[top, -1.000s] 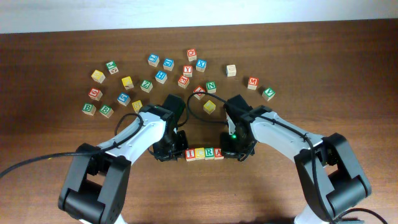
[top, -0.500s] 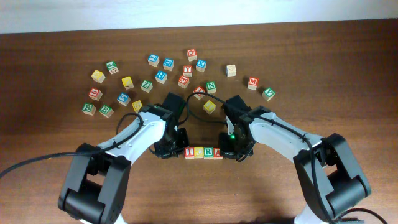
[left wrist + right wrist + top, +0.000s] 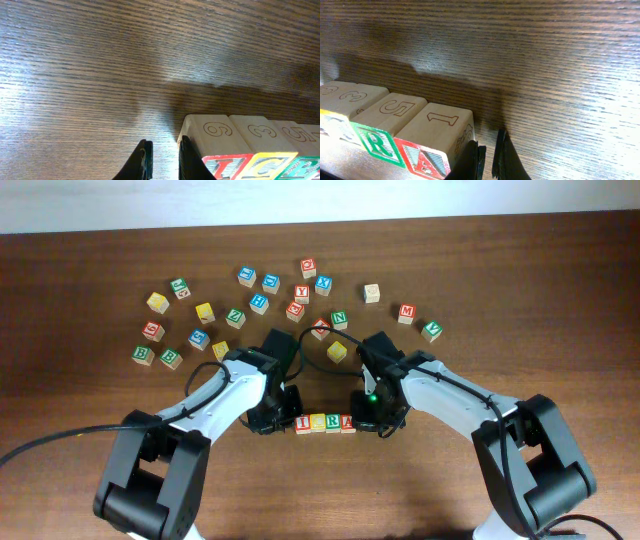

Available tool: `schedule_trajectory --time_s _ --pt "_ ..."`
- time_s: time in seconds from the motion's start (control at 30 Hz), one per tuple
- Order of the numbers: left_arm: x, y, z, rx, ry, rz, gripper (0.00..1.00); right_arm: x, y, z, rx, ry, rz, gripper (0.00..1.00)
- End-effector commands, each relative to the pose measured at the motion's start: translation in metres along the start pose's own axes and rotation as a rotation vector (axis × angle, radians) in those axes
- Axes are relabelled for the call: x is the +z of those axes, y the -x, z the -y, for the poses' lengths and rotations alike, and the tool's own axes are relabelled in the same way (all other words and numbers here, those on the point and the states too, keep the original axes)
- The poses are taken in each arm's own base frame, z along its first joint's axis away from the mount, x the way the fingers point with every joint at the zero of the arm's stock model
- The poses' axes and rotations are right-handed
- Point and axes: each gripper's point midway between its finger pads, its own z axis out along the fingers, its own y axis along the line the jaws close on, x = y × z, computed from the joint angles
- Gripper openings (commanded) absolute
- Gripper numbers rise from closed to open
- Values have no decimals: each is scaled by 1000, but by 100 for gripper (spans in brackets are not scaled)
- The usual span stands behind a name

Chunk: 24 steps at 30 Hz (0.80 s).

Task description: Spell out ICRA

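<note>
Fingers [image 3: 146, 161] nearly together at left, seemingly shut at right [image 3: 487, 155], flanking ICRA [image 3: 326, 423].

- The table [image 3: 560, 290] was dark brown wood with a fine grain running side to side, and it filled nearly the whole overhead view.
- A pale strip of wall or floor [image 3: 200, 202] ran along the 12 o'clock edge, beyond the tabletop.
- Soft light glared off the wood, brightest toward 9 o'clock in the left wrist view.
</note>
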Motion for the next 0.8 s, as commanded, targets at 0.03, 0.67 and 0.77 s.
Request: schedule_trajectory --time_s 0.03,0.67,0.77 --pt "1 0 5 1 -17 -9 12 6 -5 -1 -3 4 -21 4" --pt "-13 14 -30 -66 82 3 1 -44 13 35 84 -180 42 4" --pt "-27 17 -36 -88 105 -6 0 -71 14 34 83 -197 81 4"
